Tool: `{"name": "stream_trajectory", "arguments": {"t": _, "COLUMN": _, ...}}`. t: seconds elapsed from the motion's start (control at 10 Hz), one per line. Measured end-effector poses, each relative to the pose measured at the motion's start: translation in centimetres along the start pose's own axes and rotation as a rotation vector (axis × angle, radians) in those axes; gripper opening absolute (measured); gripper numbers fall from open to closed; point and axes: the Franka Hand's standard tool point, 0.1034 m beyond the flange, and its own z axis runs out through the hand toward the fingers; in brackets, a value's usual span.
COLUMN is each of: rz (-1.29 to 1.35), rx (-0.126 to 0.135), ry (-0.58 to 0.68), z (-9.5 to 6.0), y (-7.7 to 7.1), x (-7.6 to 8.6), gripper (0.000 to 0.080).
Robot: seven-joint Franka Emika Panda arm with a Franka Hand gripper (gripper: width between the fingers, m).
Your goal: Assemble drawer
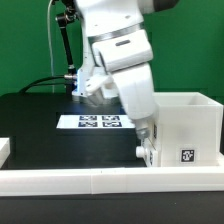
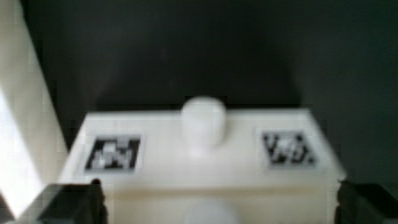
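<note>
jaws (image 2: pixel 210 205) open | one knobbed tray (image 2: pixel 201 150) | one housing (image 1: pixel 187 128)

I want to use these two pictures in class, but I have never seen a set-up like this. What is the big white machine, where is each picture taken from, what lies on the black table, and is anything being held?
The white machine is a robot arm that ends in two fingers. One picture is taken from a camera standing off the arm; the other from a camera on its wrist, looking down past the fingers. On the black table stand a tall white box, the drawer housing, a flat strip of square tags and a long low white rail in front. The wrist view shows a small knobbed tray with two tags, just below the fingers. The fingers are open; nothing is held.
</note>
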Motion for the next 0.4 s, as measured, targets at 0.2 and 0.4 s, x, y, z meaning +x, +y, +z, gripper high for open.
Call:
{"name": "stream_trajectory", "arguments": {"t": 0.2, "rz": 0.018, "rx": -0.004, "ry": -0.007, "z": -0.96, "y": -0.23, "x": -2.23, "gripper": 0.0649}}
{"name": "stream_trajectory", "arguments": {"t": 0.4, "rz": 0.018, "rx": 0.001, "ry": -0.005, "z": -0.62, "y": -0.32, "x": -2.09, "gripper": 0.0649}}
